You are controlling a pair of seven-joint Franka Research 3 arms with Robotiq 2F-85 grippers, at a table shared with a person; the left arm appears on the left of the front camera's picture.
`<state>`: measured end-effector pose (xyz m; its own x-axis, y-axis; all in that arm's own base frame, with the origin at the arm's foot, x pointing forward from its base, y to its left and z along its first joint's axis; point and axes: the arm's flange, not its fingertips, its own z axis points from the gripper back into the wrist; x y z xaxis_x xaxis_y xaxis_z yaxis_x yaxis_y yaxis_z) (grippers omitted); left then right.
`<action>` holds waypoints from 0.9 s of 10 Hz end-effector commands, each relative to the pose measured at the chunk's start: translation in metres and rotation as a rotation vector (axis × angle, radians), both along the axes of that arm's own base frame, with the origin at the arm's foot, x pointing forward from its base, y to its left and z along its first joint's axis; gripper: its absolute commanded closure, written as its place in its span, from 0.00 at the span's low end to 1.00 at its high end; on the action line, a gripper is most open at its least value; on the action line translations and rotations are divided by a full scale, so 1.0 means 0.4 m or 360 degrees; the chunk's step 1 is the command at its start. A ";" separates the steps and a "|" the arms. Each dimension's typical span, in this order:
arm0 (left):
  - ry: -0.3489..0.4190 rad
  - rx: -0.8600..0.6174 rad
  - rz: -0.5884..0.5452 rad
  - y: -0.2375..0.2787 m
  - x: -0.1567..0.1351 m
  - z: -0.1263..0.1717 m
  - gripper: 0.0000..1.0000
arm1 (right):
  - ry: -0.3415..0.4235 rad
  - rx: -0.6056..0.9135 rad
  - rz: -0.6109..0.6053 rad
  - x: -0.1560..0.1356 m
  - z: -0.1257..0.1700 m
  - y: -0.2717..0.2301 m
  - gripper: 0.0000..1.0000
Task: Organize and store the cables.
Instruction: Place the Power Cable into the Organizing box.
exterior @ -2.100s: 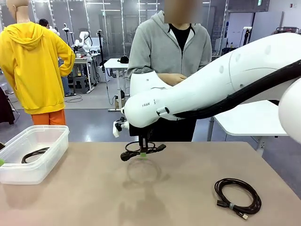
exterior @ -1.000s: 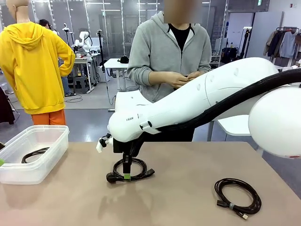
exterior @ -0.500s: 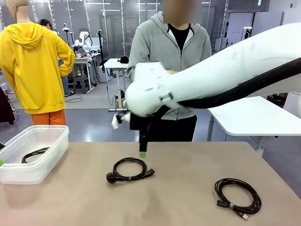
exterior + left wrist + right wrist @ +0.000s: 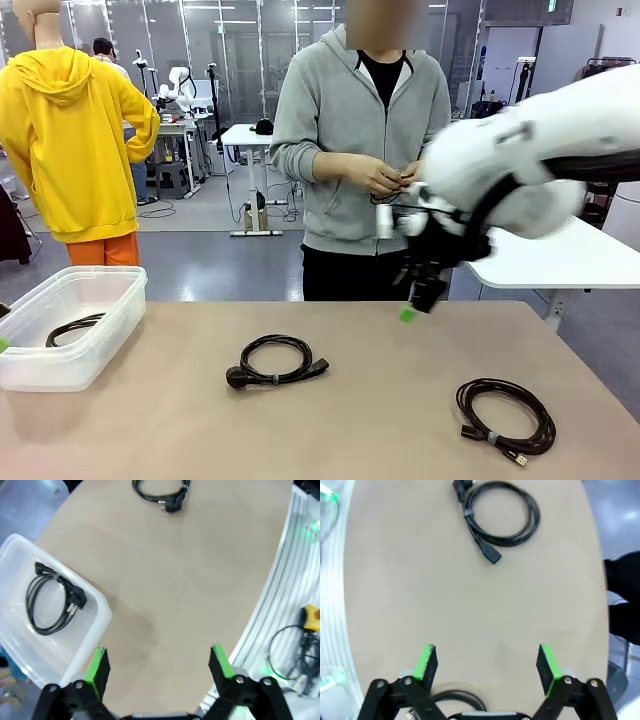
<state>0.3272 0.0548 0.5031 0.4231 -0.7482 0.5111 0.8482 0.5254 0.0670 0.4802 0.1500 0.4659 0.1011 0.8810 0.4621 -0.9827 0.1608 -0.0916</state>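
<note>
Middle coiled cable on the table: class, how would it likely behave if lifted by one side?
The coiled cable probably sags, being thin cord. A tie seems to bind its loops, so it likely stays coiled. Lying flat, it seems unlikely to roll.

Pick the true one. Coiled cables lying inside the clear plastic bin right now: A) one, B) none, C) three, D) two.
A: one black coil lies in the clear bin; the middle coil and the larger coil lie out on the table.
</note>
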 end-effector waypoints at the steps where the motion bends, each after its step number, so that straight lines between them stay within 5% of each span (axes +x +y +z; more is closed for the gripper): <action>1: -0.0017 -0.0020 0.0011 -0.003 0.008 0.001 0.00 | -0.0087 0.0247 -0.0155 -0.123 0.008 -0.182 0.00; 3: -0.0017 -0.0020 0.0011 -0.003 0.008 0.001 0.00 | -0.0015 0.0291 -0.0336 -0.160 0.043 -0.341 0.00; 5: -0.0017 -0.0020 0.0011 -0.003 0.008 0.001 0.00 | 0.0220 0.0361 -0.0550 -0.188 0.036 -0.488 0.00; 7: -0.0017 -0.0020 0.0011 -0.003 0.008 0.001 0.00 | 0.0342 0.0392 -0.1010 -0.236 0.001 -0.625 0.00; 8: -0.0017 -0.0020 0.0011 -0.003 0.008 0.001 0.00 | 0.0271 0.0381 -0.1220 -0.259 -0.015 -0.663 0.00; 9: -0.0017 -0.0020 0.0011 -0.003 0.008 0.001 0.00 | 0.0019 0.0275 -0.1089 -0.248 -0.025 -0.657 0.00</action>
